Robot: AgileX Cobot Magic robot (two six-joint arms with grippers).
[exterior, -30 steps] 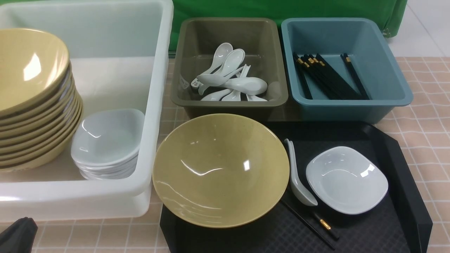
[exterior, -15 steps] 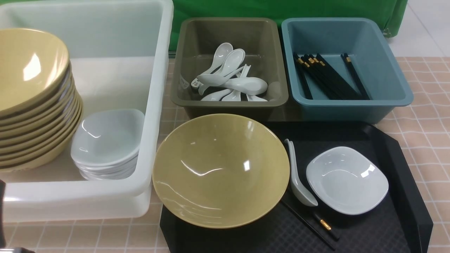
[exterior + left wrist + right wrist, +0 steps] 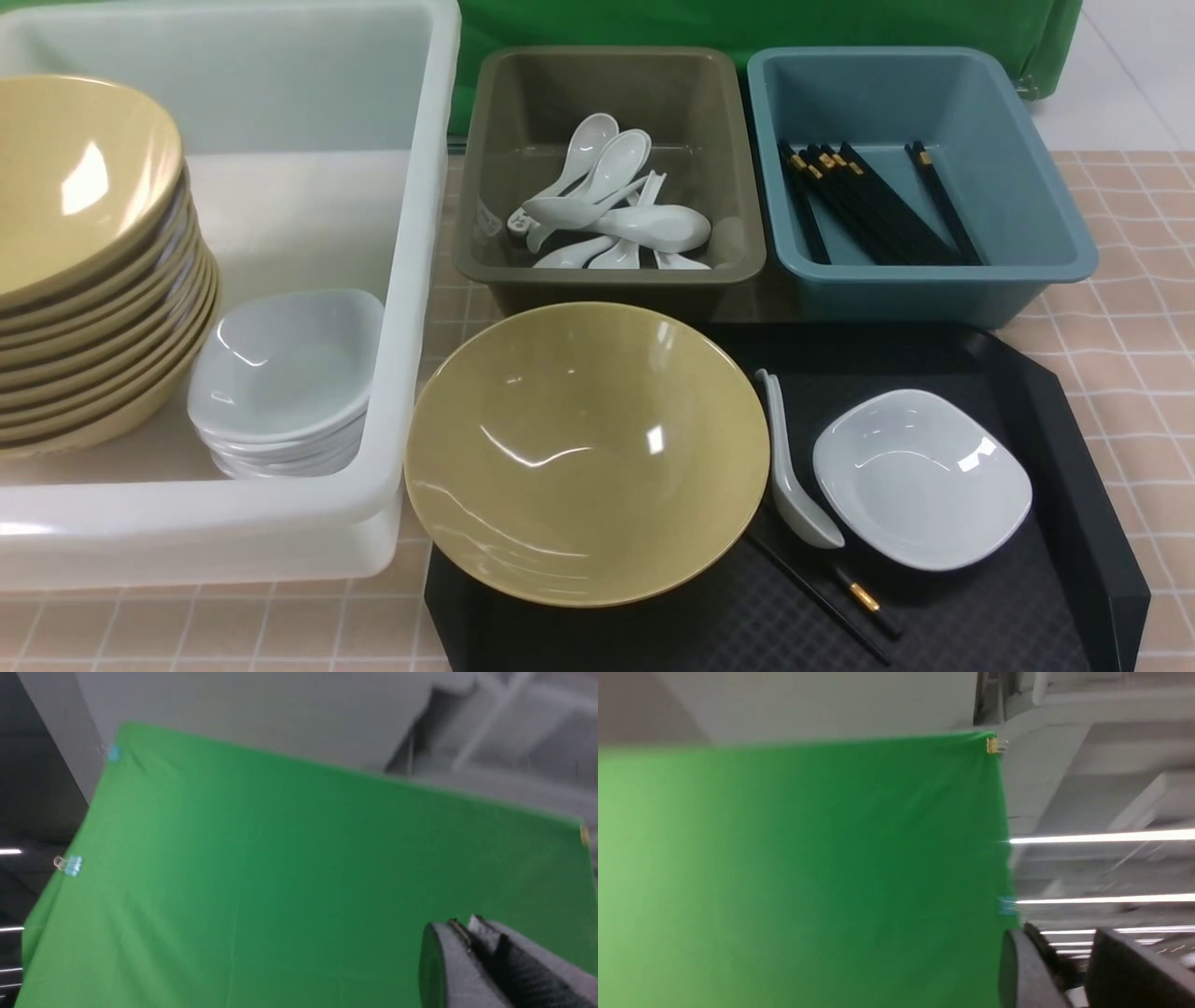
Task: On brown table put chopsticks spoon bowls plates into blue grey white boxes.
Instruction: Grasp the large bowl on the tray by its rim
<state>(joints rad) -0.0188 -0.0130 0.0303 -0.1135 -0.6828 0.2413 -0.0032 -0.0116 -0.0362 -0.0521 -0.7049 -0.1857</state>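
A large yellow bowl (image 3: 586, 453), a white spoon (image 3: 794, 476), a white square plate (image 3: 921, 478) and black chopsticks (image 3: 840, 597) lie on a black tray (image 3: 1055, 439). The white box (image 3: 425, 233) holds stacked yellow bowls (image 3: 84, 280) and stacked white plates (image 3: 285, 383). The grey box (image 3: 607, 84) holds several spoons. The blue box (image 3: 1027, 187) holds several chopsticks. Neither gripper shows in the front view. My left gripper (image 3: 462, 927) is shut and empty, facing a green screen. My right gripper (image 3: 1059, 945) is open and empty, facing the screen and the ceiling.
The tray sits at the near edge of the brown tiled table (image 3: 1139, 280), in front of the grey and blue boxes. The white box fills the left side. A green screen (image 3: 747, 23) hangs behind the boxes.
The dark part of my left arm at the lower left corner of the front view has moved out of view. The tableware has not moved.
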